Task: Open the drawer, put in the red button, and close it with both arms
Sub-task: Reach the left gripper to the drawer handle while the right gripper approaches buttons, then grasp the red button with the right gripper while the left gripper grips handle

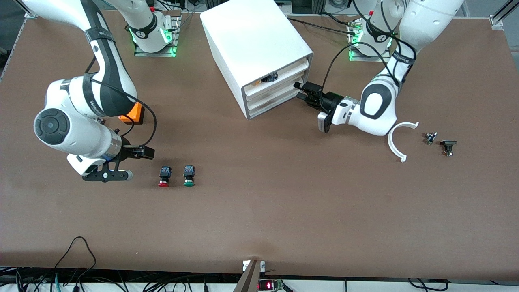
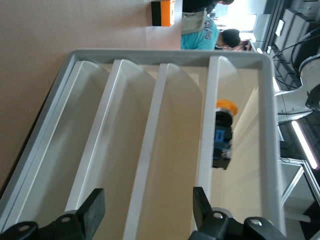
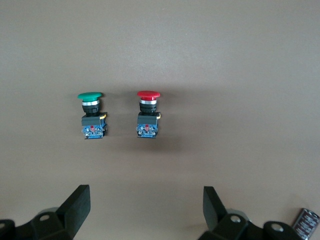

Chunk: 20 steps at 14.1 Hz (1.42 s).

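The white cabinet stands near the robots' bases, its four drawer fronts turned toward the left arm's end. My left gripper is open at the fronts, its fingers standing either side of the second-highest drawer's front lip without touching it. The red button lies on the table beside the green button, nearer the right arm. My right gripper hovers open beside the red button, toward the right arm's end, holding nothing.
An orange-capped button lies in the topmost drawer. An orange block sits by the right arm. A white curved piece and two small parts lie toward the left arm's end.
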Available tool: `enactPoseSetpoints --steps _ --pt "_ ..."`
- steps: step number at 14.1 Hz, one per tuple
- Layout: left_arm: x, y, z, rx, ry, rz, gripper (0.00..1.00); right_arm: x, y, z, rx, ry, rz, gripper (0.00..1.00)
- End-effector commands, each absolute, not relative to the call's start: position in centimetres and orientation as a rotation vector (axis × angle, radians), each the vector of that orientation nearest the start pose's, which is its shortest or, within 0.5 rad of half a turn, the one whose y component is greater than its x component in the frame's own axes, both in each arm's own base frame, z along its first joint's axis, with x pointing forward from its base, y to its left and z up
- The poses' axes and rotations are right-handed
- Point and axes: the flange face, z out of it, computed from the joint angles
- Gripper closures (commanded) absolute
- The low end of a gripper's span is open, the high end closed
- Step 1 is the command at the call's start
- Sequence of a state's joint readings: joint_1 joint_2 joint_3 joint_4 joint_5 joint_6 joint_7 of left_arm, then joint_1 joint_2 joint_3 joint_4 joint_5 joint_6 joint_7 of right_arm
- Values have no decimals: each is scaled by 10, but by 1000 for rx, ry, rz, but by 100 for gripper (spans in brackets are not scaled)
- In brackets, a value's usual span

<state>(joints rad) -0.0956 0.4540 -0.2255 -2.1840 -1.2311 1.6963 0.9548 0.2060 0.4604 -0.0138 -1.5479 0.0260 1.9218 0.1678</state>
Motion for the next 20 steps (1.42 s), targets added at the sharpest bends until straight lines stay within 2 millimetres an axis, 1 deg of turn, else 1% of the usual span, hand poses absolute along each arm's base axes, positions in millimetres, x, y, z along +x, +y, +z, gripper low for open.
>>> enactPoseSetpoints --steps 1,2,3,4,5,7,8,9,10,11,12,13,14,16,17,18,20 --pt "422 -254 176 1664 -407 -409 41 670 135 356 -3120 -23 122 0" --pt "416 -260 173 1648 -416 -419 48 672 134 346 -3120 -17 117 0" --pt "412 -265 173 1639 -418 -427 49 673 135 336 -3121 -4 117 0" --pt "411 -266 172 1635 -415 -429 52 674 134 325 -3122 4 117 0" --pt "409 -267 169 1632 -411 -438 55 675 135 320 -3113 32 115 0" --pt "406 -269 165 1627 -406 -448 55 676 137 309 -3098 64 124 0" --pt "402 -271 164 1623 -406 -458 55 677 137 296 -3098 67 126 0" --pt "400 -273 164 1618 -408 -462 60 678 139 287 -3099 63 114 0" --pt "400 -275 163 1618 -409 -464 68 679 140 270 -3101 63 109 0" --pt "397 -277 162 1616 -412 -469 75 679 140 259 -3101 65 99 0" --pt "395 -280 160 1611 -417 -475 84 680 140 249 -3102 64 96 0" --pt "395 -279 159 1611 -415 -475 98 680 140 244 -3101 68 94 0" --pt "395 -279 159 1611 -415 -475 100 680 140 238 -3102 69 101 0" --pt "397 -279 160 1612 -412 -472 100 680 139 222 -3103 71 96 0" --pt "402 -276 162 1612 -404 -468 100 679 139 213 -3105 72 109 0" --pt "407 -272 164 1614 -398 -461 100 678 140 207 -3105 71 114 0" --pt "429 -262 170 1631 -388 -430 100 676 141 198 -3103 70 130 0"
